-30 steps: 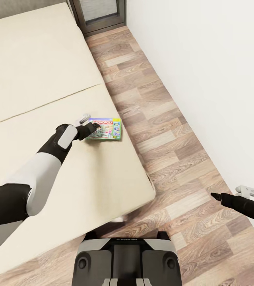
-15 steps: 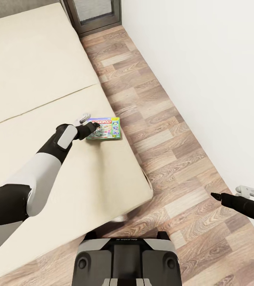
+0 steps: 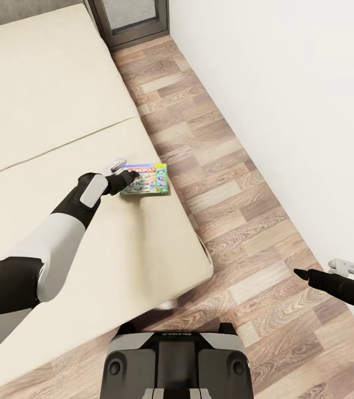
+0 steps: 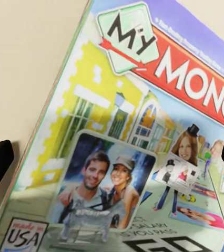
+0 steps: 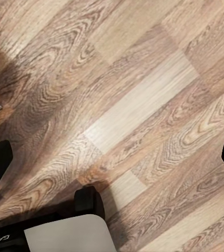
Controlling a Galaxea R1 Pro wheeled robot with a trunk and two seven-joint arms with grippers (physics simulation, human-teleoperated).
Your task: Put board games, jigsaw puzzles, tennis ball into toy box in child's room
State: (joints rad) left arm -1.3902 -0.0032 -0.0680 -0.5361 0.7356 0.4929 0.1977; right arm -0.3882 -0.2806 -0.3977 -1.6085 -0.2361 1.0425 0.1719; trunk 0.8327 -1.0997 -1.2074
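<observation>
MONOPOLY board game [image 3: 146, 179] lies flat on the bed [image 3: 49, 111], near its right edge. My left gripper [image 3: 126, 173] is at the box's left end, fingers spread wide. Floor [image 3: 221, 183] runs right of the bed, wall [image 3: 287, 94] beyond. My right gripper [image 3: 298, 272] hangs over the floor, well apart from the bed.

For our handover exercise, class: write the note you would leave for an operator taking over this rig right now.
Left gripper: open, one finger just past the left edge of the Monopoly board game, the other over its top, not closed on it.
Right gripper: open, empty, over the wood floor.
The game lies flat near the bed edge.
Done: nothing visibly packed.
Left: grasp this game and carry it to the toy box; the other toys aren't visible from here.
</observation>
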